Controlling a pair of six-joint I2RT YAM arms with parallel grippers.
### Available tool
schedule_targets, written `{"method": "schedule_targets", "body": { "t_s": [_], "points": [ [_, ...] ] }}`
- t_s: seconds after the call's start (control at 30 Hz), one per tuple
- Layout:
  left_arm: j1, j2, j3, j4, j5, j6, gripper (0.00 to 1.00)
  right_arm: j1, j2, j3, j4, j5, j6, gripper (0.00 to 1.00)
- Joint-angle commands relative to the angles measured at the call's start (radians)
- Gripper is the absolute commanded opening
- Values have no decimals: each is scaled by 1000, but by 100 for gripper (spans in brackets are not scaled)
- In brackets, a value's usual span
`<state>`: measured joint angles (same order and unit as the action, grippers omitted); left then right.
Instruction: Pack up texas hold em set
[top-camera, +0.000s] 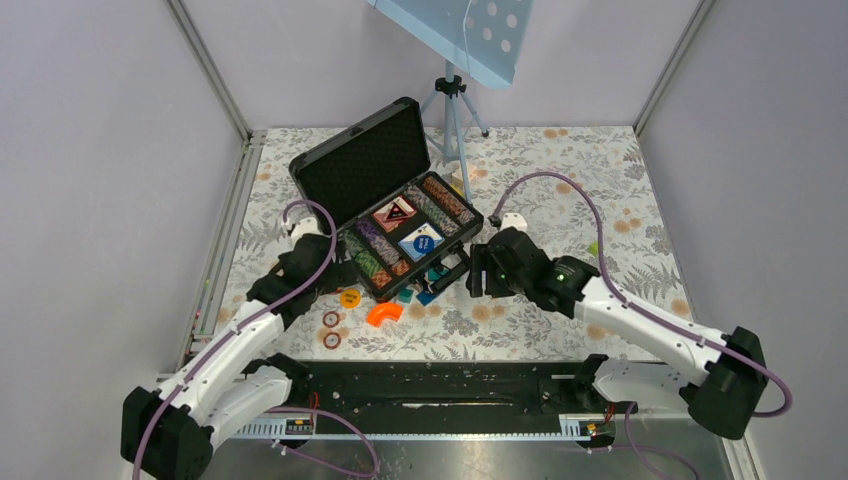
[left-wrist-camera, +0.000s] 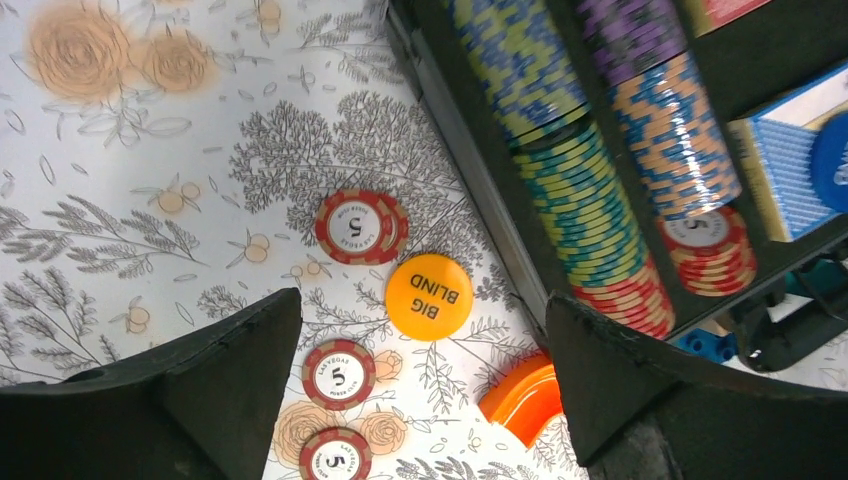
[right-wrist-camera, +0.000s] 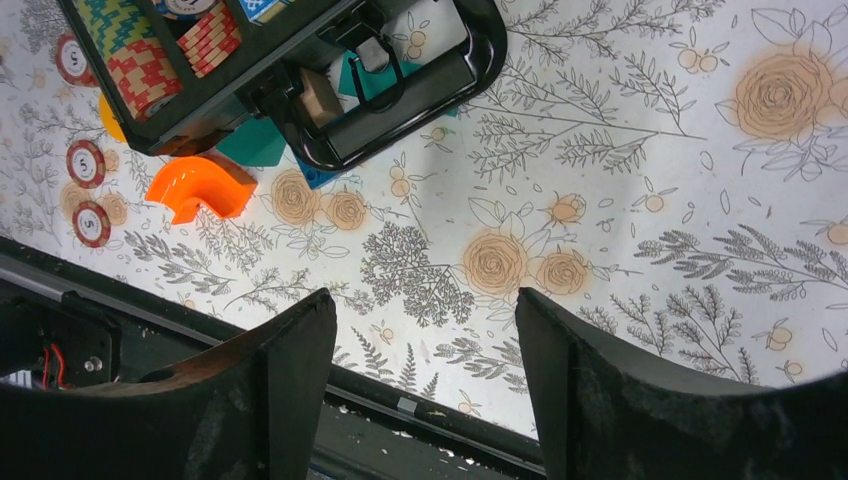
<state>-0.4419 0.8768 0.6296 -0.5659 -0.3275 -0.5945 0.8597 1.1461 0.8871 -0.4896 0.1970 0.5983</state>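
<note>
1. The briefcase lies open mid-table with its lid propped back. Its chip rows and card decks sit in the foam, and its handle faces the arms.
2. The left gripper hangs spread and empty over the loose pieces beside the case's near-left wall: the yellow Big Blind button and several red chips.
3. The right gripper is also spread and holds nothing, above the floral cloth and close to the handle.
4. The discs lie flat, so closing fingers may skid over the button and flick it toward the orange curved piece nearby.
5. One finger of the left gripper looks close to the case wall; a straight descent could strike it and jolt the chip rows.
6. Teal blocks sit by the handle and could be swept in by mistake.
</note>
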Motion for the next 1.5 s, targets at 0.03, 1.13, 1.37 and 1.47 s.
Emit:
{"method": "schedule_targets", "body": {
  "t_s": [0.03, 1.13, 1.37, 1.47],
  "points": [
    [3, 55, -53, 104, -17, -83, 91, 4, -95, -51, 11, 5, 38, 73],
    [-59, 318, -97, 233, 28, -153, 82, 4, -130, -125, 37, -26, 34, 76],
    [-85, 360, -77, 232, 12, -156, 77, 4, -140, -132, 36, -27, 35, 76],
    [-100, 373, -65, 212, -6, -159, 75, 4, -140, -133, 38, -27, 37, 77]
  ]
}}
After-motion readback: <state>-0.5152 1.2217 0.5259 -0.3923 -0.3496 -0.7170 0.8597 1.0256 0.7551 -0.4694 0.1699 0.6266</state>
